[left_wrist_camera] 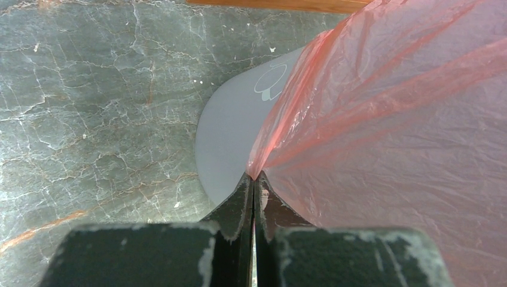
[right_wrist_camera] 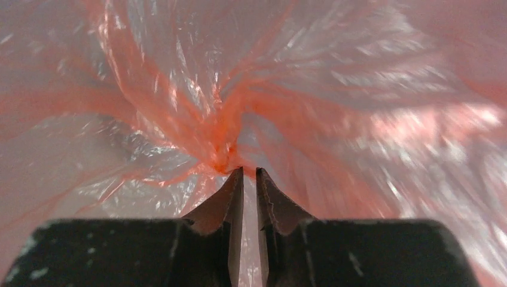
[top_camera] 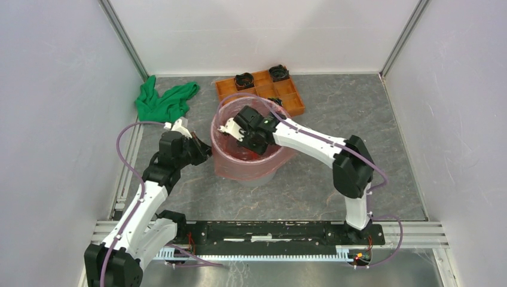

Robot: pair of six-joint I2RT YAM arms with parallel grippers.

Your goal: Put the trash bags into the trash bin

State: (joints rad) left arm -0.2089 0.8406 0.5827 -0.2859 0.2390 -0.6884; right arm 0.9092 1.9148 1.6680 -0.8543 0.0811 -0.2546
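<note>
The trash bag (top_camera: pixel 239 168), a thin red-orange film, lines the light grey trash bin (top_camera: pixel 266 177) at mid-table and drapes over its rim and outer wall. My left gripper (top_camera: pixel 204 149) is at the bin's left rim. In the left wrist view it (left_wrist_camera: pixel 254 177) is shut on an edge of the bag (left_wrist_camera: pixel 382 119), with the bin's grey wall (left_wrist_camera: pixel 230 137) showing beside it. My right gripper (top_camera: pixel 238 135) reaches down inside the bin. In the right wrist view its jaws (right_wrist_camera: pixel 250 170) stand nearly together, tips pressed into the bag's gathered bottom (right_wrist_camera: pixel 224 156).
An orange compartment tray (top_camera: pixel 286 95) with black items stands just behind the bin. A green cloth (top_camera: pixel 164 101) lies at the back left. White walls enclose the table on three sides, and a metal rail (top_camera: pixel 418 230) runs along the near edge.
</note>
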